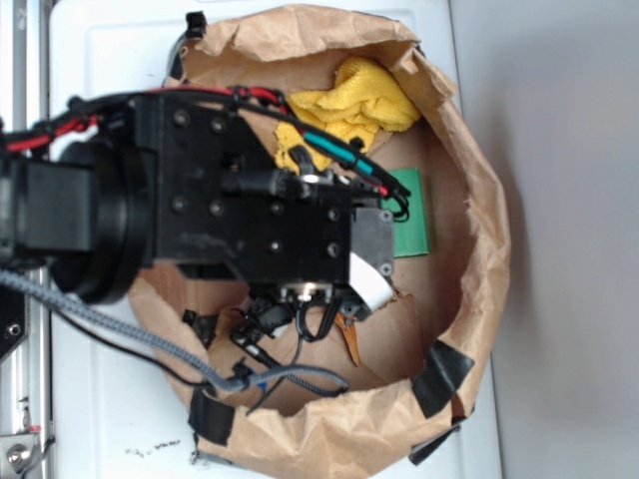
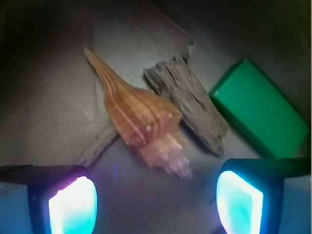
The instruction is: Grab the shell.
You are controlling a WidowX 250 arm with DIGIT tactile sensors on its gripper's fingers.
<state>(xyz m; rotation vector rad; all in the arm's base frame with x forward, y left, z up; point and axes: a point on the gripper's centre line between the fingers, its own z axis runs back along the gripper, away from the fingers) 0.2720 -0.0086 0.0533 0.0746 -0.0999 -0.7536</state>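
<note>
Brown paper floor (image 2: 58, 97) — shell (image 2: 141, 122) beside bark (image 2: 190, 105), green block (image 2: 258, 107).

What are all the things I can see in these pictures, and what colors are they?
shell: one, orange-tan and ribbed, on the brown floor of the bag, thin tail pointing away from the wrist camera.
wood pieces: two, one dark brown and rough, right beside the shell, the other thinner and partly under it.
green block: one, bright green and flat, past the thicker wood piece.
yellow cloth: one, yellow and crumpled, at the far side of the bag.
paper bag: one, brown, rolled-down rim ringing everything, with black tape patches.
white table: one, under the bag.
gripper: one, black arm with cables; its jaws are open, glowing pads either side, above the shell's wide end, not touching it.
</note>
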